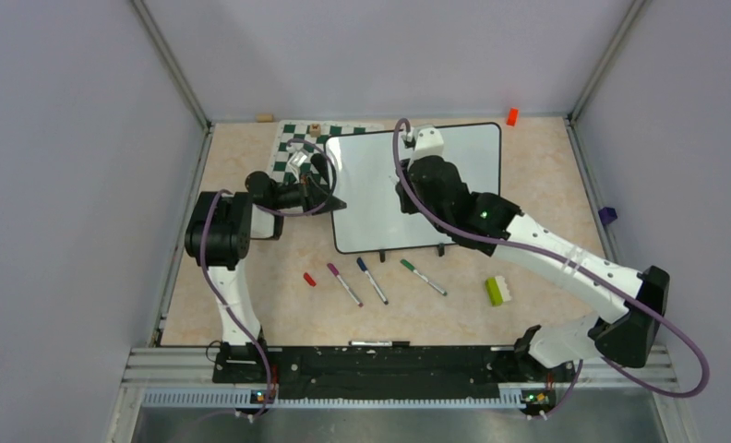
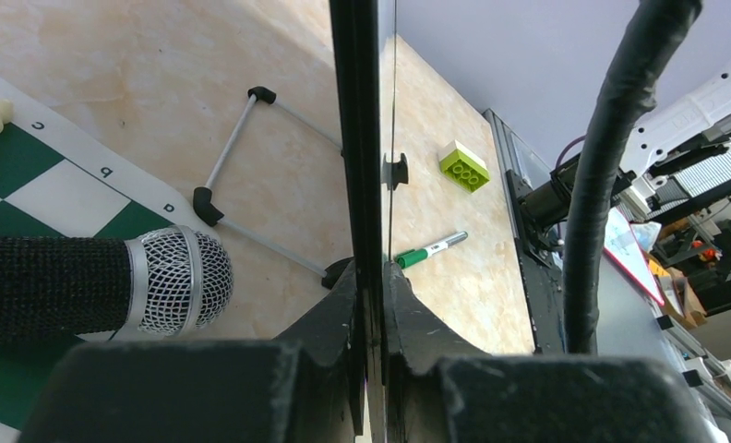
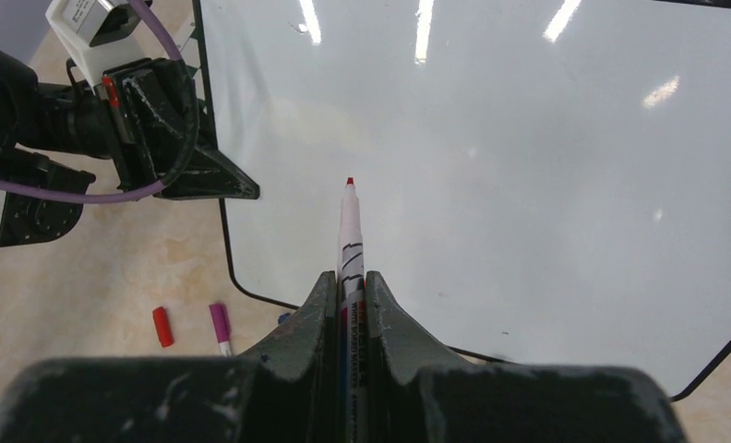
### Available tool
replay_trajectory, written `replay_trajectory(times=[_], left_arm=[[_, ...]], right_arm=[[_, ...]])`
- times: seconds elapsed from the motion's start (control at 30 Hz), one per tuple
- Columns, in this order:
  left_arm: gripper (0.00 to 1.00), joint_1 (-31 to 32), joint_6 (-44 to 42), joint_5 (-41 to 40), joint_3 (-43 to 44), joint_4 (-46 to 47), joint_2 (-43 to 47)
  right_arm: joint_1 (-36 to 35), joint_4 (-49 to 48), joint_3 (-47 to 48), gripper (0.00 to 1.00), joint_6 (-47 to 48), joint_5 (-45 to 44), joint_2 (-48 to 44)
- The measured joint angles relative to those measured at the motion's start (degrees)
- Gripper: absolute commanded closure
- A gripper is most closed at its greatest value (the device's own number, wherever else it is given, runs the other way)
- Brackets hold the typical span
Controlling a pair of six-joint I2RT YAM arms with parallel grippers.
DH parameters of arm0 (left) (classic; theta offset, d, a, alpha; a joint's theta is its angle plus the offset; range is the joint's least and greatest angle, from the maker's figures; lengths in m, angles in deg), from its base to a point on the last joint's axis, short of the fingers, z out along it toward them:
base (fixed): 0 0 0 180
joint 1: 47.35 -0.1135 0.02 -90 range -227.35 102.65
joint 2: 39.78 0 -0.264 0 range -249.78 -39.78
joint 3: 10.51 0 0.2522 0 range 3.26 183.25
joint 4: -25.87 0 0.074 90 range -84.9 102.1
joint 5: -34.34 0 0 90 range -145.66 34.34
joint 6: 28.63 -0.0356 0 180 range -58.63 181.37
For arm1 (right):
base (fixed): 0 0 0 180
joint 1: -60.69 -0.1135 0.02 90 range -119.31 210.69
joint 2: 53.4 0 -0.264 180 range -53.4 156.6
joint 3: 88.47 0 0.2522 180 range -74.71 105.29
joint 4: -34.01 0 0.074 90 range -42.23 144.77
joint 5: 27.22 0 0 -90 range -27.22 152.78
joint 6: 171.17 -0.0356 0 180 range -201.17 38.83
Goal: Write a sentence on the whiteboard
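The whiteboard (image 1: 371, 198) stands tilted at mid table, and its glossy face (image 3: 528, 185) is blank; no red sentence shows on it. My left gripper (image 1: 332, 201) is shut on the board's left edge, with the thin black frame (image 2: 357, 138) running between its fingers (image 2: 371, 272). My right gripper (image 1: 408, 196) hovers over the board's left part, shut on an uncapped red marker (image 3: 350, 231). The marker sticks out past the fingers (image 3: 348, 277) and its red tip points at the board's face. I cannot tell if the tip touches.
A red cap (image 1: 309, 279), purple marker (image 1: 344, 283), blue marker (image 1: 372, 280) and green marker (image 1: 423, 277) lie in front of the board. A green-and-white brick (image 1: 497, 291) lies to the right. The chessboard mat (image 1: 297, 148) and a microphone (image 2: 113, 286) are behind the board.
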State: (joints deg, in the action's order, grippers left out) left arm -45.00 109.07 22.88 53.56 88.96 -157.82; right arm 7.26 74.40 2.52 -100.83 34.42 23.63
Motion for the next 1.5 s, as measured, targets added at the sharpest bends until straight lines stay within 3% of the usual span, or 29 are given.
replay_trajectory(times=[0.27, 0.5, 0.67, 0.87, 1.5], left_arm=[[1.00, -0.20, 3.23, -0.85, -0.98, 5.16, -0.83], [1.00, -0.28, -3.56, -1.86, -2.25, -3.04, 2.47], [1.00, -0.26, -0.50, -1.31, -1.95, 0.87, 1.29], [1.00, -0.39, 6.51, -0.07, 0.92, 6.54, -3.10], [1.00, -0.39, 7.67, 0.09, 0.92, 8.50, -3.10]], right_arm=[[0.00, -0.46, 0.09, 1.00, 0.68, 0.00, 2.60], [0.00, -0.61, 0.13, 1.00, 0.63, -0.63, 3.63], [0.00, -1.20, 1.25, 1.00, 0.74, -0.33, 5.07], [0.00, -1.64, 7.04, 1.00, 2.08, 0.50, 10.40], [-0.09, 0.96, 29.33, 1.00, 5.75, 0.63, 29.20]])
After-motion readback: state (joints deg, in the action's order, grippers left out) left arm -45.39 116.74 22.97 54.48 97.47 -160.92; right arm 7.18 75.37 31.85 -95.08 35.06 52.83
